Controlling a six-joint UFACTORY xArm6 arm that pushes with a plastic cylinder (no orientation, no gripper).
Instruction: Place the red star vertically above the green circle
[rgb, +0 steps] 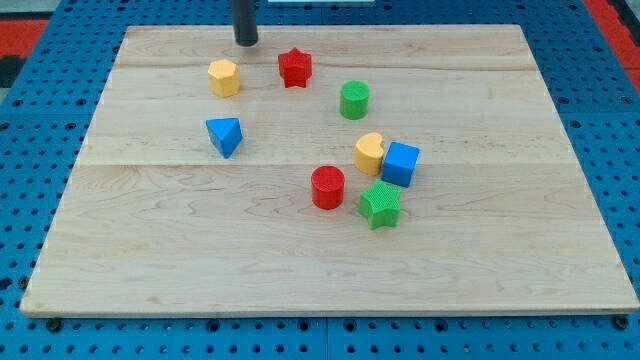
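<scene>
The red star (295, 68) lies near the view's top, left of centre. The green circle (354, 100) lies to its right and a little lower. My tip (246, 43) touches the board at the view's top, up and to the left of the red star, with a gap between them. It stands just above the yellow hexagon (224, 77).
A blue triangle (225, 135) lies at the left. A yellow heart (369, 153) and blue cube (400, 164) touch at centre right. A red circle (327, 187) and green star (380, 204) lie below them. The wooden board (150, 260) rests on a blue pegboard.
</scene>
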